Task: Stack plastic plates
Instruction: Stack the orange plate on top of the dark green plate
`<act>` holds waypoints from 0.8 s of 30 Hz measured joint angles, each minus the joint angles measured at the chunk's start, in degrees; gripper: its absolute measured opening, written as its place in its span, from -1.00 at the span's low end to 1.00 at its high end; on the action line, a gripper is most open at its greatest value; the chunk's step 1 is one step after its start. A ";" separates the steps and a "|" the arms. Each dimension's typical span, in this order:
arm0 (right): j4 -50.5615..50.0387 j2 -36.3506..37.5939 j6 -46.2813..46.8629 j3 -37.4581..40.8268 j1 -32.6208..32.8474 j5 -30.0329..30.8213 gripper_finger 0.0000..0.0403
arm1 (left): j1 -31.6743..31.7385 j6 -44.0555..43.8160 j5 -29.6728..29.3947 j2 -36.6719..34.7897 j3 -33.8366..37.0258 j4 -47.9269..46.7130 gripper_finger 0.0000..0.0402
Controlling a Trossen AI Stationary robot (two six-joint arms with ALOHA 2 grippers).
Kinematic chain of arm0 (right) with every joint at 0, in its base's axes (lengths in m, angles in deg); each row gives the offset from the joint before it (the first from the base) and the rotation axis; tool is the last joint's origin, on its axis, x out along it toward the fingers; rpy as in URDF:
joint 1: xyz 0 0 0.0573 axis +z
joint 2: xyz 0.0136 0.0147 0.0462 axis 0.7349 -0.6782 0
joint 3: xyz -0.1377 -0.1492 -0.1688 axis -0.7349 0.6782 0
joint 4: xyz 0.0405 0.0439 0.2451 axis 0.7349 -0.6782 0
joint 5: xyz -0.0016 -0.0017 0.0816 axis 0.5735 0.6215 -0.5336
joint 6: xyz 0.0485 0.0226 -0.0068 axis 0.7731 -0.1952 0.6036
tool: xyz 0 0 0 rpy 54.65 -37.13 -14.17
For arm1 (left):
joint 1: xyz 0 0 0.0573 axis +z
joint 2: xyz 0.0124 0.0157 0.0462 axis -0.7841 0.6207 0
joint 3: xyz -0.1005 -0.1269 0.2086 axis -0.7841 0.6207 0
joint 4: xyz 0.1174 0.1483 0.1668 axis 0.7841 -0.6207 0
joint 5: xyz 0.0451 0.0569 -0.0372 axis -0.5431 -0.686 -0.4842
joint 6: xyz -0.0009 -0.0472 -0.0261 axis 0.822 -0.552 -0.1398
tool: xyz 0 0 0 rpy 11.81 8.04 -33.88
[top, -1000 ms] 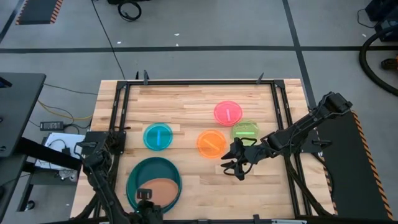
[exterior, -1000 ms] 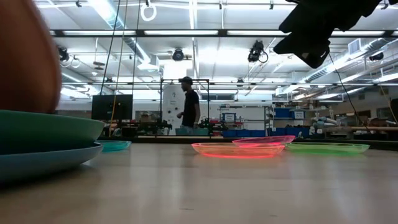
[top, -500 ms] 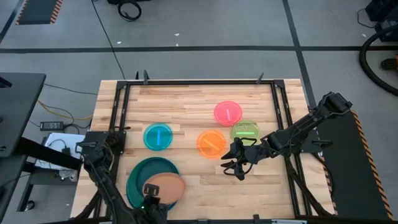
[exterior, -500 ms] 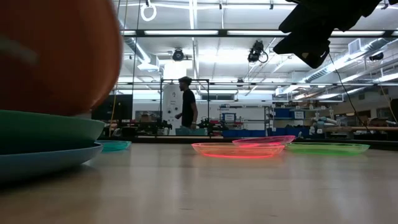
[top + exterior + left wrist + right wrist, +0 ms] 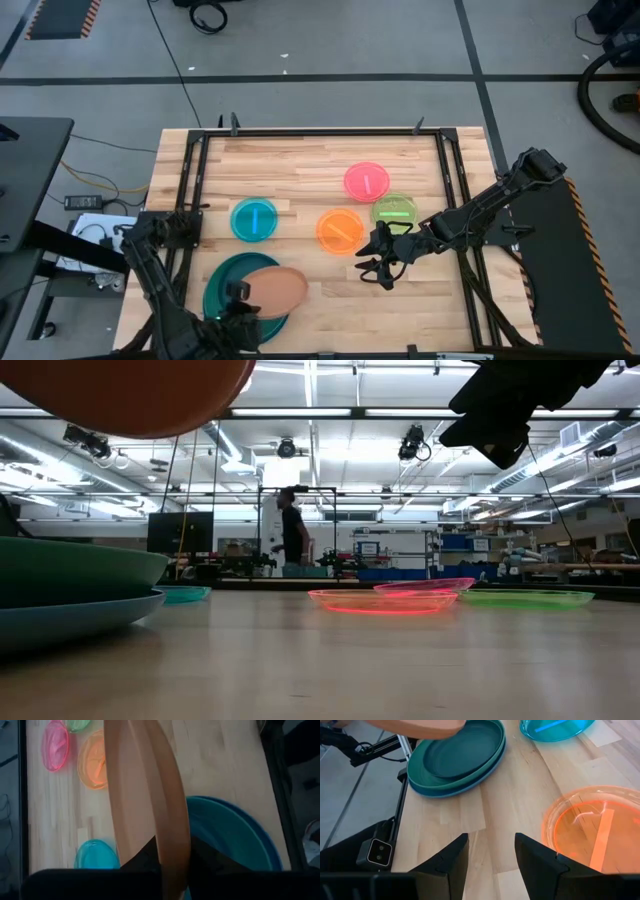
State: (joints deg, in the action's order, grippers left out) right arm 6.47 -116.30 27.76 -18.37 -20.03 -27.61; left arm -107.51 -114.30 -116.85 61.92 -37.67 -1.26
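Near the table's near-left corner lies a stack of large plates, dark teal on teal on blue. Above it hangs the brown plate, with my left gripper shut on it. In the low view the brown plate is high above the stack. Small cyan, orange, pink and green plates lie flat on the tabletop. My right gripper hovers open just on the near-right side of the orange plate, holding nothing. My left gripper pinches the brown plate's rim between its two fingers, one on each face, at the plate's left edge. The fingers come slanting down from the table's near-left. The plate is lifted clear of the stack, tilted, and reaches out toward the right.
A black frame runs around the wooden tabletop. Bare wood lies between the stack and the small plates. Beyond the table, in the low view, a person walks through the room.
My left gripper has risen and gone a little toward the table's right, turning as it went. The brown plate, which was already held up at the stack, has come up with it, clear of the stack, and has tipped. My right arm has kept still.
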 joint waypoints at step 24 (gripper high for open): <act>-0.09 -0.11 -0.12 0.00 -0.01 -0.01 -0.16 | -4.22 -11.42 9.35 -4.93 24.31 1.84 -0.72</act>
State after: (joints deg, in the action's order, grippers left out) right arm 6.39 -116.41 27.64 -18.37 -20.04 -27.63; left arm -111.73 -125.72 -107.50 56.99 -13.36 0.58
